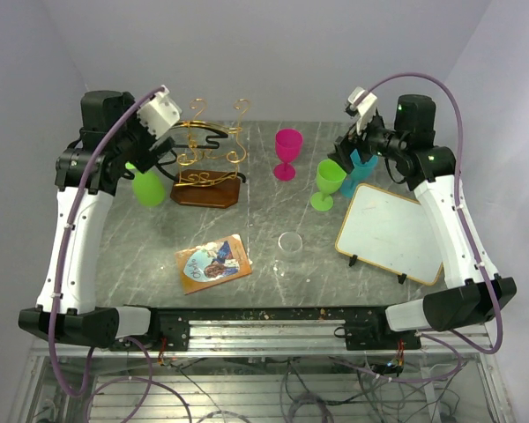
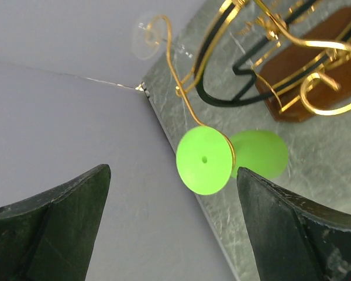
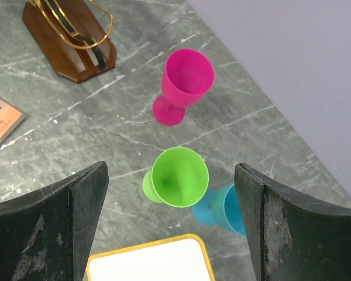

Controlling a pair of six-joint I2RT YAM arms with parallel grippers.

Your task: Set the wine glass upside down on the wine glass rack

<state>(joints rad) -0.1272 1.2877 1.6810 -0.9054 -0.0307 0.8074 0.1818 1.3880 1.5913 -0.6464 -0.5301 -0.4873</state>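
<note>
Back your left gripper (image 2: 172, 171), jaws spread and empty, straight off the green wine glass (image 2: 203, 159) hanging inverted on the wine glass rack (image 1: 207, 192) arm without nudging it; right gripper (image 3: 171, 170) is spread too.

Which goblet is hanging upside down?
The green goblet hung on the wine glass rack, foot up; the pink goblet and second green goblet stand upright.

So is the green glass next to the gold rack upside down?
Yes, upside down: the green glass hangs by its foot from the gold rack, bowl below.
</note>
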